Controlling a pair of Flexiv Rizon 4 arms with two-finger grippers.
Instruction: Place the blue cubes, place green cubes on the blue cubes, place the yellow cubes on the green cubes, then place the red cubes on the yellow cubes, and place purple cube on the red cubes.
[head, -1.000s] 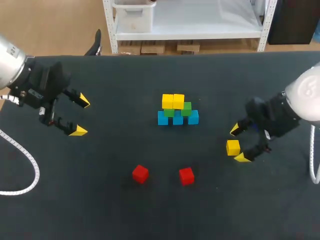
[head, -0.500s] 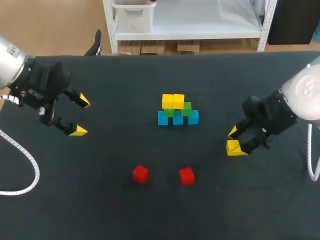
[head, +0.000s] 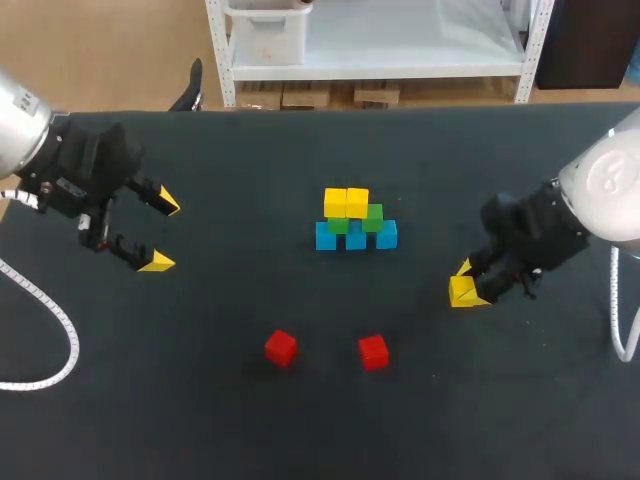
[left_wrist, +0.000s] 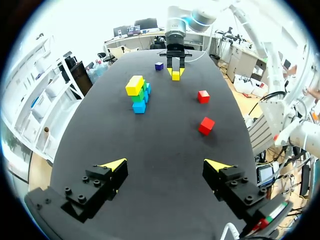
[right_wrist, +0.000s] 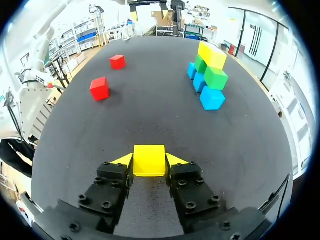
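Right pincer: the right pincer (head: 468, 288) is clamped on a small plain yellow cube (right_wrist: 149, 160), with one yellow tip against each side face.
Held cube, position: low at the right side of the dark matte table (head: 200, 420). I cannot tell whether it rests on the surface or sits just off it.
Stack: a stepped stack (head: 355, 222) stands near the table's middle. It has three bright blue cubes (right_wrist: 212, 98) in a row, two green cubes (head: 372, 215) above them, and a yellow pair (head: 346, 202) on top.
Governing relation: the stack lies to the robot's left of the held cube and farther back. From the right wrist it stands ahead of the pincer and off to one side, with the blue row running away from it (end-on, not broadside).
Likely landing: the near green cube (right_wrist: 216, 77) shows a bare top, while the yellow pair sits toward the row's far end. In my judgement the held cube belongs on that near green cube.
Nearer arm: the right arm, clearly. The left pincer (left_wrist: 165, 165) hangs agape and empty at the table's left, well apart from the stack.
Awaiting: two red cubes (head: 281, 347) lie in front of the stack, apart from each other. A small purple cube (left_wrist: 159, 65) lies beside the right pincer on its far side, as the left wrist sees it.
Risk: the approach comes in along the row, so a low carry could clip the near blue or green cube.
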